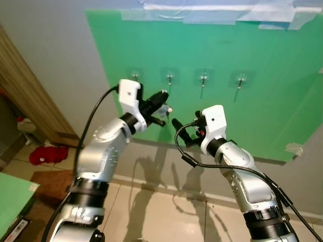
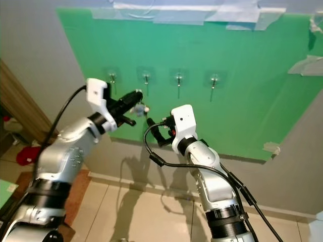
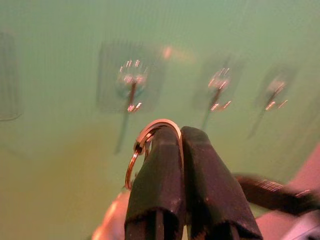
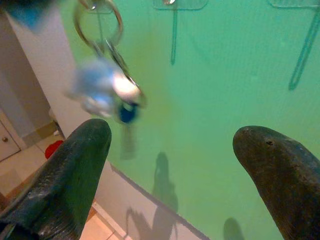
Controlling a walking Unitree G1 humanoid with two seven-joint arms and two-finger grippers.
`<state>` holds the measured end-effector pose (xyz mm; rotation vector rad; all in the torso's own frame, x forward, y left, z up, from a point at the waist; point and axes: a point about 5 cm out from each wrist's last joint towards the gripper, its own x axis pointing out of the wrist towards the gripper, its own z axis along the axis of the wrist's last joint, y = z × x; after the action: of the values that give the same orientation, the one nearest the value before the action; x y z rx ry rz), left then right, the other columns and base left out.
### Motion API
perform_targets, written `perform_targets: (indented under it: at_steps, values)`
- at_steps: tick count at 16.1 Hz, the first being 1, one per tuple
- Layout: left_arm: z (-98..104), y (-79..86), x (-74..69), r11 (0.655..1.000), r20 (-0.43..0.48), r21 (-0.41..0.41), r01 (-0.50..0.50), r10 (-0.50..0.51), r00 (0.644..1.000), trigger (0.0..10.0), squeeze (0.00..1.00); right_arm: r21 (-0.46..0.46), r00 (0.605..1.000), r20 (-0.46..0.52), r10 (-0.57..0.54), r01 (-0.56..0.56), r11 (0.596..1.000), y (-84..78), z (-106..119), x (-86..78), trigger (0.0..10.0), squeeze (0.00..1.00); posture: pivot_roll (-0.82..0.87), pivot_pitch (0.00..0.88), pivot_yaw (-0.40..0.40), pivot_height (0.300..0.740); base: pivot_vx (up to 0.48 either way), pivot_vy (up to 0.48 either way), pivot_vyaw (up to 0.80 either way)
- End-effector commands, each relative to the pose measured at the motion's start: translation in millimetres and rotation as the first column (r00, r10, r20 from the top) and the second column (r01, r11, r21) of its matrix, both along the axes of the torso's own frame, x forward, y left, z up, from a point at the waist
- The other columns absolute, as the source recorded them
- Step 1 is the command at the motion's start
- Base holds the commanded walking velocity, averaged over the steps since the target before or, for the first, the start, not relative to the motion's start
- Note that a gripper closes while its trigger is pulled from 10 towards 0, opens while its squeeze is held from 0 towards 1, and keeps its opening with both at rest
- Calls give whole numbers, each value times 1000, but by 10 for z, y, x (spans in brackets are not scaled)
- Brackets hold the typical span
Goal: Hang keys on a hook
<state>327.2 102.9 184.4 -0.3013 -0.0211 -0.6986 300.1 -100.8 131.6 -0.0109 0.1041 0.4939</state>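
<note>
A green board (image 1: 262, 65) on the wall carries a row of several metal hooks. My left gripper (image 1: 162, 97) is raised just below the second hook from the left (image 1: 170, 78). It is shut on a metal key ring (image 3: 150, 137), and the keys (image 1: 167, 108) dangle under the fingertips. In the left wrist view that hook (image 3: 131, 86) lies a short way ahead of the ring, not touching it. My right gripper (image 1: 183, 132) hovers lower and to the right, open and holding nothing. In its wrist view the blurred keys (image 4: 107, 92) hang beyond its fingers (image 4: 75, 165).
A wooden panel (image 1: 25, 96) leans along the left wall. A red cloth (image 1: 48, 154) lies on the tiled floor below it. A green flat object (image 1: 12, 199) sits at the lower left. Tape (image 1: 217, 12) holds the board's top edge.
</note>
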Motion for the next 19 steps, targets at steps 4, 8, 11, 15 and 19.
perform_targets:
  at_steps: [4, 8, 11, 15, 19]
  values:
    - [262, 7, -63, 961, -55, -273, 48, -65, 996, 0, 0, 2, 1000, 13, 19, -19, 1000, 26, 64, 33, 10000, 0, -43, 0, 94, 740, 0, 0, 0]
    - [341, -31, -40, 929, -91, -363, 74, -115, 989, 0, 0, 10, 1000, 11, 24, -24, 1000, 61, 54, 16, 10000, 0, -47, 0, 104, 740, 0, 0, 0]
    - [414, -45, 62, 895, -135, -438, 83, -156, 978, 0, 0, 18, 1000, 11, 16, -16, 1000, 79, 47, 5, 10000, 0, -58, 0, 125, 740, 0, 0, 0]
    - [502, -43, 113, 867, -144, -490, 93, -185, 972, 0, 0, 25, 1000, 16, 2, -2, 1000, 66, 59, 7, 10000, 0, -66, 0, 137, 740, 0, 0, 0]
    - [471, 3, 192, 869, -171, -488, 86, -192, 966, 0, 0, 28, 1000, 23, -5, 4, 1000, 64, 82, 28, 10000, 0, -64, 0, 144, 740, 0, 0, 0]
